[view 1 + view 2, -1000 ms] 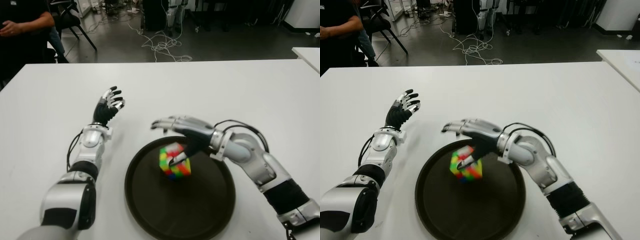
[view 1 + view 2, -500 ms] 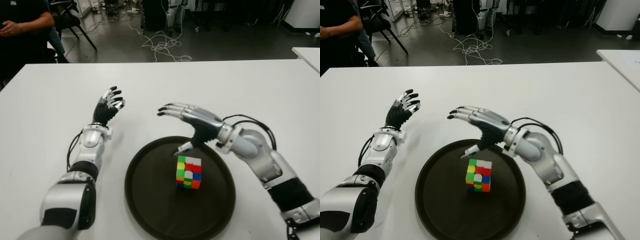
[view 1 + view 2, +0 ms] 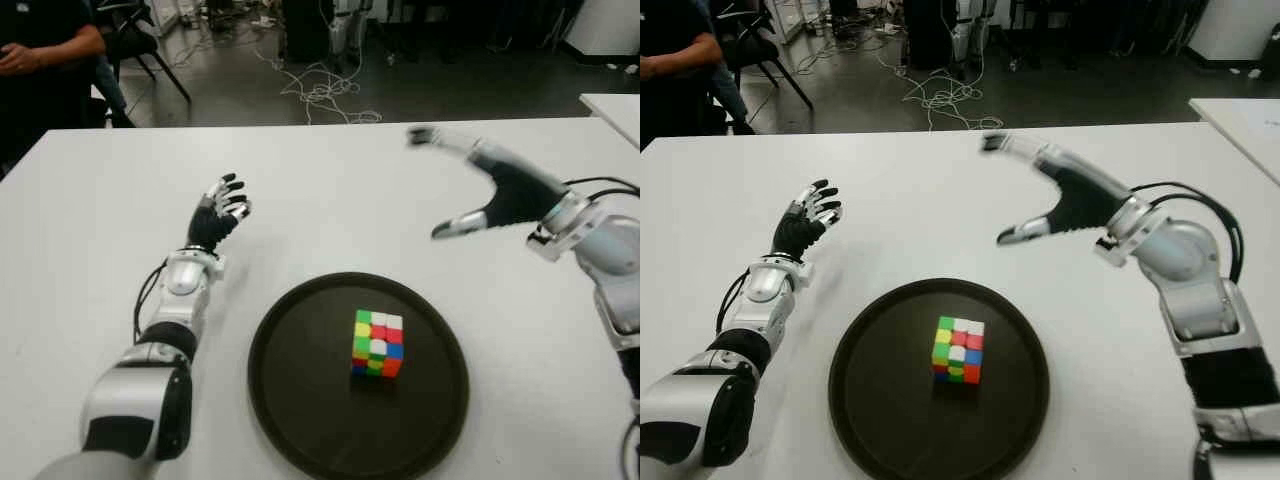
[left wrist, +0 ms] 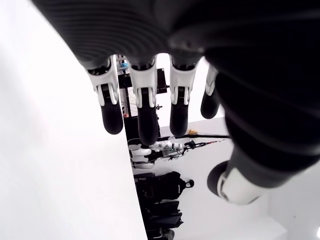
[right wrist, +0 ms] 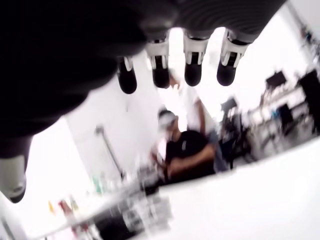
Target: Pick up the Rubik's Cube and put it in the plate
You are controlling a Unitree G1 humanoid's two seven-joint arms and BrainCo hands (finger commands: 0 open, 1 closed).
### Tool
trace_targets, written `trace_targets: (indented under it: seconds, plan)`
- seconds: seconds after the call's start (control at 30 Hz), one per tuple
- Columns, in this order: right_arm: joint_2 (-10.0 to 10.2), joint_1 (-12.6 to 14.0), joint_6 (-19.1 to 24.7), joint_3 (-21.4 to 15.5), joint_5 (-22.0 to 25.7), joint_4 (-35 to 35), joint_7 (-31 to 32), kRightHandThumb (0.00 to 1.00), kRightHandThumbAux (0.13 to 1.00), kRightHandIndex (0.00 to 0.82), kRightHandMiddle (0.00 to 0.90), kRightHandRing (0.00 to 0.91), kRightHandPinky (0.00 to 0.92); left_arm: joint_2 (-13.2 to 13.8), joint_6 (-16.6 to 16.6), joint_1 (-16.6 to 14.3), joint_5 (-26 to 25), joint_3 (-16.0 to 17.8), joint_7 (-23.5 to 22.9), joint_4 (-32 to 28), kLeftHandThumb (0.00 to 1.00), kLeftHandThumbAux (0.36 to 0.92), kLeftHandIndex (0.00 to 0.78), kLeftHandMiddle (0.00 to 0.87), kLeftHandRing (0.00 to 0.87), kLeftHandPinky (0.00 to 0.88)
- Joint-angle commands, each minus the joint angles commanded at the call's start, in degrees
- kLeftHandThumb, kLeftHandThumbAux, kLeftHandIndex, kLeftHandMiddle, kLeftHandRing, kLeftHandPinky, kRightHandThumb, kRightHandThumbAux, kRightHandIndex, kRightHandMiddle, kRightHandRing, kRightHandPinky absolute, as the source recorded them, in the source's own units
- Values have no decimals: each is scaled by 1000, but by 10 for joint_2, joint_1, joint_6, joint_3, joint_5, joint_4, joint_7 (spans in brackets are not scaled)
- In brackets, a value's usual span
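Note:
The Rubik's Cube (image 3: 377, 343) sits flat near the middle of the round dark plate (image 3: 300, 400), with nothing touching it. My right hand (image 3: 470, 180) is raised above the table, well up and to the right of the plate, fingers spread and holding nothing. In the right wrist view its fingertips (image 5: 160, 77) hang open against the room. My left hand (image 3: 220, 212) shows on the white table (image 3: 330, 200) to the left of the plate, fingers relaxed and empty; its fingertips (image 4: 142, 125) are also apart in the left wrist view.
A person in dark clothes (image 3: 45, 50) sits beyond the table's far left corner. Chairs and cables (image 3: 320, 90) lie on the floor past the far edge. A second white table (image 3: 615, 105) stands at the far right.
My right hand let go of the cube, which now rests in the plate, and has risen and swung away up and to the right. The left hand has not moved.

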Motion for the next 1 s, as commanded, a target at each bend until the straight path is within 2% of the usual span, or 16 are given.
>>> trace_targets:
  seconds: [0.07, 0.1, 0.13, 0.23, 0.33, 0.43, 0.5, 0.6, 0.77, 0.83, 1.0]
  plan:
    - [50, -25, -19, -20, 24, 75, -38, 0, 571, 22, 52, 44, 38, -1, 2, -1, -3, 2, 0, 1, 198, 734, 109, 180, 184, 185]
    - [63, -32, -27, -28, 33, 102, -48, 0, 605, 53, 101, 91, 96, -1, 3, -2, -3, 2, 0, 1, 204, 734, 108, 179, 184, 189]
    - [78, -29, -40, -38, 39, 125, -62, 0, 626, 73, 132, 122, 134, -2, 3, -3, -4, 3, 0, 1, 207, 734, 108, 179, 184, 191]
    - [108, -18, -76, -53, 41, 179, -98, 0, 677, 142, 229, 225, 257, -3, 5, -4, -4, 3, 1, 2, 212, 731, 108, 179, 185, 194]
    - [134, -12, -121, -72, 28, 294, -158, 0, 701, 188, 287, 293, 334, -3, 6, -6, -3, 3, 3, 4, 213, 723, 112, 184, 191, 198]
    - [135, -33, -130, -80, 10, 410, -218, 1, 719, 224, 320, 335, 370, -3, 8, -7, -4, 3, 3, 6, 213, 719, 112, 187, 193, 191]
    - [135, -51, -121, -74, -6, 453, -255, 0, 719, 236, 330, 349, 378, -4, 8, -7, -5, 4, 1, 7, 210, 718, 110, 187, 193, 186]
    - [139, -75, -102, -61, -29, 460, -304, 0, 716, 239, 336, 357, 382, -5, 9, -8, -7, 5, -6, 8, 200, 713, 105, 184, 189, 180]
    - [134, -102, -103, -44, -57, 477, -357, 0, 709, 232, 322, 356, 377, -4, 9, -8, -7, 4, -11, 8, 190, 714, 105, 178, 183, 178]
    - [133, -108, -108, -37, -71, 487, -377, 0, 705, 231, 318, 353, 368, -4, 10, -9, -8, 5, -11, 8, 190, 717, 107, 180, 185, 181]
    - [127, -103, -120, -10, -119, 500, -428, 0, 703, 210, 293, 320, 331, -4, 11, -7, -10, 8, -10, 7, 195, 722, 115, 187, 192, 195]
